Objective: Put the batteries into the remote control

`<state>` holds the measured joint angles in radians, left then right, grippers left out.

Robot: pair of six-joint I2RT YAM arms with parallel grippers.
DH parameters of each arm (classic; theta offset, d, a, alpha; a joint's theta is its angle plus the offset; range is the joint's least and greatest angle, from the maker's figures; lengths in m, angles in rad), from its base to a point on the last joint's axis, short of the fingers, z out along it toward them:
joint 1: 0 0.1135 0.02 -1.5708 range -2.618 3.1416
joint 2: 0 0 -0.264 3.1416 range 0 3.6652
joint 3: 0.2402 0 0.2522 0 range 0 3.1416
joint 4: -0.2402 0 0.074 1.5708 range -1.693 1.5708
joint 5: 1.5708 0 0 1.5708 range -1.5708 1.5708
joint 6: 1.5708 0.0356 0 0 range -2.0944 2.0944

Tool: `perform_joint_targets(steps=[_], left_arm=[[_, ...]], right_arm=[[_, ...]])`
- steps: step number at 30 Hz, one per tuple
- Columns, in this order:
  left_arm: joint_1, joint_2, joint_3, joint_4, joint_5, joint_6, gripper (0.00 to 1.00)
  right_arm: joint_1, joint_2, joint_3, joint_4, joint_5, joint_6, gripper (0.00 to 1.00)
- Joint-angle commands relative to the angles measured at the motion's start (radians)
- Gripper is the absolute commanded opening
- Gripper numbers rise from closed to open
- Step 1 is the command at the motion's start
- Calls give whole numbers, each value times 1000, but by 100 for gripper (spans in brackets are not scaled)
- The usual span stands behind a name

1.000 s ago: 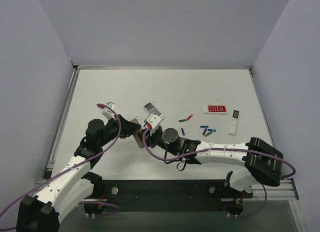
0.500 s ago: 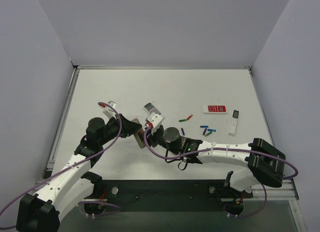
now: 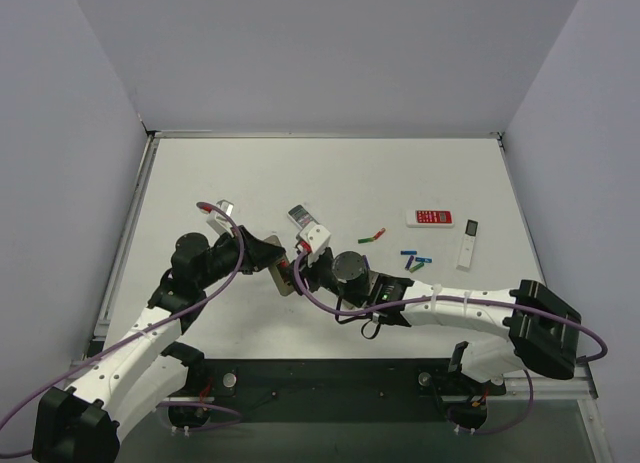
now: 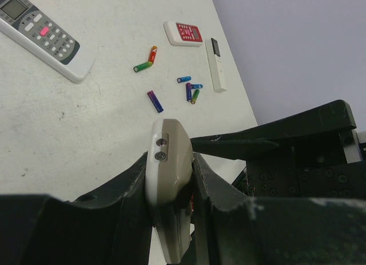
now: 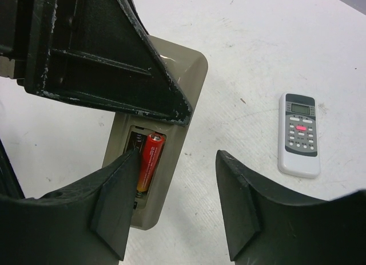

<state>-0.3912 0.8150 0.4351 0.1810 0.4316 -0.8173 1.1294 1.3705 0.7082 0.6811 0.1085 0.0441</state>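
The remote control (image 5: 193, 70), a small oblong unit with a tan-grey plastic back, is held off the white counter (image 5: 257, 42) in front of the left arm, with its back towards the right wrist camera. The left gripper (image 4: 170, 162) has its fingers (image 4: 132, 182) clamped on the front and back faces of the body.

The battery compartment is uncovered. One red battery (image 5: 149, 162), a thin cylinder with a gold end, lies seated in the right-hand slot. The slot beside it looks dark and vacant, but a finger of the right arm partly hides it.

The right gripper (image 5: 174, 205) sits at the compartment end with its fingers (image 5: 114, 210) apart and nothing between them.

Step in hand: the first cell appears placed, and the loading looks roughly half done.

The next move calls for:
- moving the right arm to the loose batteries (image 3: 372, 235), short two-toned cylinders scattered well to the right on the counter;
- picking up one cell by its middle;
- matching its polarity to the spring end of the vacant slot.

Also on the counter:
- a white remote with a dark grey face (image 5: 300, 133);
- a flat red remote (image 4: 183, 33);
- a slim white remote (image 4: 215, 64).
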Motion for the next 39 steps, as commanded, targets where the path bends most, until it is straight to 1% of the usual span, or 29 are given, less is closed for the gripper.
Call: perform_joint_targets(steps=[1, 8, 11, 13, 14, 15, 18, 19, 21, 22, 25, 26, 27, 29, 30, 33, 39], left_arm=[[-1, -4, 59, 32, 27, 0, 0], [-1, 4, 63, 25, 36, 0, 0], [-3, 4, 67, 17, 36, 3, 0], [-1, 7, 73, 12, 41, 7, 0], [-1, 9, 76, 6, 47, 12, 0], [-1, 10, 80, 3, 50, 13, 0], [-2, 15, 91, -2, 67, 26, 0], [-3, 16, 97, -3, 79, 27, 0], [-1, 21, 105, -8, 93, 36, 0], [-1, 21, 114, -11, 110, 38, 0], [-1, 26, 134, -29, 139, 53, 0], [-1, 26, 146, -46, 147, 64, 0], [-1, 24, 152, -52, 151, 69, 0], [-1, 24, 172, -73, 167, 82, 0], [-1, 24, 178, -80, 171, 87, 0], [-1, 24, 195, -103, 179, 102, 0], [-1, 35, 211, -112, 202, 109, 0]], right_arm=[[-11, -41, 11, -15, 13, -4, 51], [-11, -53, 11, -18, -21, 3, 56], [-11, -80, 10, -29, -41, 5, 58], [-13, -114, 7, -41, -81, -3, 58], [-16, -143, 7, -51, -98, -9, 61], [-20, -158, 7, -61, -146, -13, 61], [-46, -214, 36, -141, -225, -32, 61], [-59, -223, 42, -181, -289, -36, 61], [-92, -247, 72, -224, -354, -73, 61], [-105, -254, 80, -257, -419, -90, 61], [-157, -263, 108, -311, -545, -214, 63], [-167, -267, 111, -319, -644, -287, 63], [-180, -271, 108, -325, -691, -332, 63], [-192, -275, 112, -344, -760, -400, 63], [-191, -274, 134, -359, -770, -456, 63], [-191, -251, 165, -414, -773, -518, 57], [-187, -222, 192, -377, -768, -550, 47]])
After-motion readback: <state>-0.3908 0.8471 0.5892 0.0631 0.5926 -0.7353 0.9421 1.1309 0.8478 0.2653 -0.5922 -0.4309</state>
